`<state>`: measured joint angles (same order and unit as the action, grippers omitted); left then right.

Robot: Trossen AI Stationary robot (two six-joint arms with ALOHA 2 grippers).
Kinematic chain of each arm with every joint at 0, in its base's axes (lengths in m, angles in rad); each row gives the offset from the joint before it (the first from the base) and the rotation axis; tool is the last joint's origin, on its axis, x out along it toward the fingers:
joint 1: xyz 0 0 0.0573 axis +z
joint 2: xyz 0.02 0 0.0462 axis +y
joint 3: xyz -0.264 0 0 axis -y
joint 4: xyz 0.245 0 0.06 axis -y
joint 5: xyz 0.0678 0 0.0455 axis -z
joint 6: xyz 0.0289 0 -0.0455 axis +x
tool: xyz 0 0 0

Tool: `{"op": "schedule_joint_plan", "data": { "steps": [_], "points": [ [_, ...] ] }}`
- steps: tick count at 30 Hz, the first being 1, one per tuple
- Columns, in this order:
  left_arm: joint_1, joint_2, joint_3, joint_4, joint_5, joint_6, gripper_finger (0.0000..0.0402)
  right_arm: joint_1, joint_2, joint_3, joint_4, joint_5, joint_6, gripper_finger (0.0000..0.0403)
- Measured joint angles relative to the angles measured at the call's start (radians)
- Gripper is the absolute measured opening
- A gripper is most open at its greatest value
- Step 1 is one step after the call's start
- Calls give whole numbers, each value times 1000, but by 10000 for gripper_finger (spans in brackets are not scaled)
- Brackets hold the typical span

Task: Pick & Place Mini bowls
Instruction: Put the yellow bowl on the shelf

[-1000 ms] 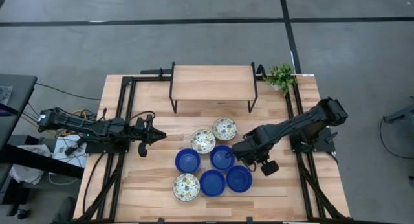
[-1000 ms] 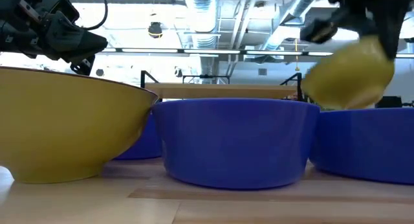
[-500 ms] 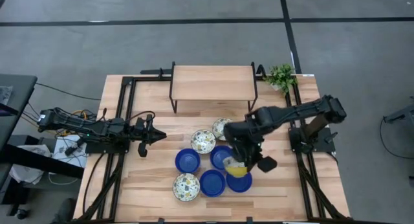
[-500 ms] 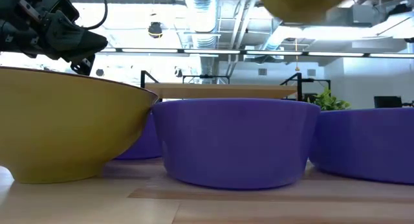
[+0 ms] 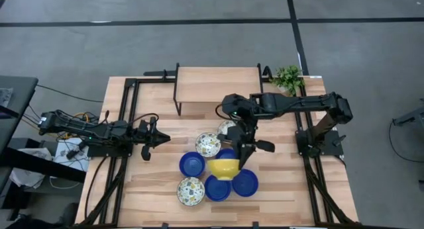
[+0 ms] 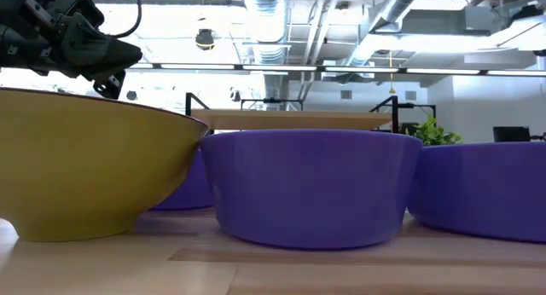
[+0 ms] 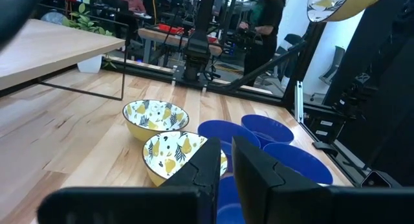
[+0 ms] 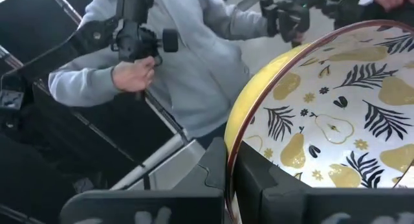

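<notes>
Table [image 5: 159, 189] top pale planked wood, matt, visible grain; raised shelf [image 5: 216, 83] same wood on thin black metal legs. Blue bowls [image 6: 311, 186] glossy, smooth, glazed-looking; patterned bowl [image 8: 336, 120] glossy white inside, smooth yellow outside. Gripper fingers [image 7: 213, 169] matt black, plastic-looking; person's sleeve [image 8: 90, 78] soft grey cloth.

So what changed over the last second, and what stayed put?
The right gripper, shut on a floral bowl, lifted it higher above the blue bowls and swung it from the cluster's right side to above its middle; it has left the low view. The right arm now reaches from near the shelf. The left gripper and the bowls on the table stayed put.
</notes>
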<state>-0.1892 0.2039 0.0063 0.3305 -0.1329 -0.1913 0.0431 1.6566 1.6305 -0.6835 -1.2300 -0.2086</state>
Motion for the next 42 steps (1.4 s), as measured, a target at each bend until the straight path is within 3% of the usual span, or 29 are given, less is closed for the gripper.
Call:
{"op": "schedule_joint_plan", "data": {
  "steps": [3,14,20,32,42],
  "points": [
    [0,0,0,0,0,0,39,10,-1,0,-30,148,23,0],
    [0,0,0,0,0,0,39,120,0,15,-351,1293,-187,2],
    [0,0,0,0,0,0,39,172,0,18,-501,1715,-342,2],
    [0,0,0,1,0,0,39,157,0,18,-778,2235,-318,1],
    [0,0,0,2,0,0,39,149,0,18,-778,2238,-314,1]
  ]
}}
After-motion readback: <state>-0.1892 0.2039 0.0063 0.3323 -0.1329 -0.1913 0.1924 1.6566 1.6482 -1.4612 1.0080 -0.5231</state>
